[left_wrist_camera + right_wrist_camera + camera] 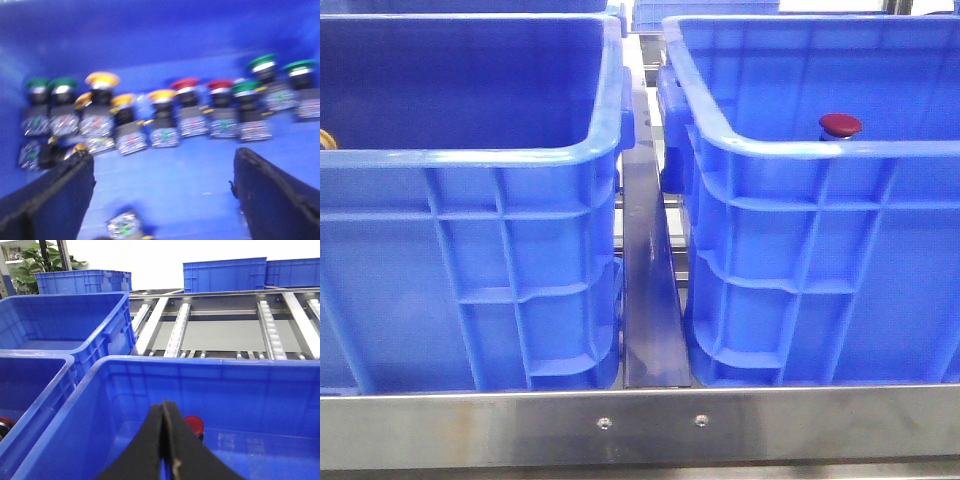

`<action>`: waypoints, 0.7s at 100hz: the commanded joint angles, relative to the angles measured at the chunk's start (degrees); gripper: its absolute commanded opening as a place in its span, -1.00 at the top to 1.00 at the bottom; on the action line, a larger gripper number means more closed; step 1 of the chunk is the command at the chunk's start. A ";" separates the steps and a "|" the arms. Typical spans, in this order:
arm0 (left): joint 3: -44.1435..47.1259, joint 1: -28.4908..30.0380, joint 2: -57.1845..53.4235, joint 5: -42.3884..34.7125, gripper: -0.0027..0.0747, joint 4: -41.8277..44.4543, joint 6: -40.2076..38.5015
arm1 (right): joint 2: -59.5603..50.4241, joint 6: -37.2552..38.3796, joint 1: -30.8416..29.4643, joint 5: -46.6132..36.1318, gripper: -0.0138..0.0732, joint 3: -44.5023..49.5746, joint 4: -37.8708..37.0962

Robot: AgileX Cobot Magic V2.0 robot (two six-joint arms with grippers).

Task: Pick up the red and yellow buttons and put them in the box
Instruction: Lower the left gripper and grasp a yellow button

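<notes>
With the left gripper [162, 195] open over the yellow button [162, 96] at frame centre and the right gripper [165, 440] closed empty, we next descend and grasp.

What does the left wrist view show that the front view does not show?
Only the left wrist view shows a row of push buttons with green, yellow and red caps on a blue crate floor, with the left gripper open above them. Only the front view shows the two crates' outer walls and the metal rail. Both show blue crate plastic and a red cap.
</notes>
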 commanded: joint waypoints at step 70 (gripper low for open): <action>-12.76 13.45 25.44 -9.76 -0.45 -10.17 18.77 | -0.13 -0.71 -0.30 -1.77 0.84 -1.56 0.26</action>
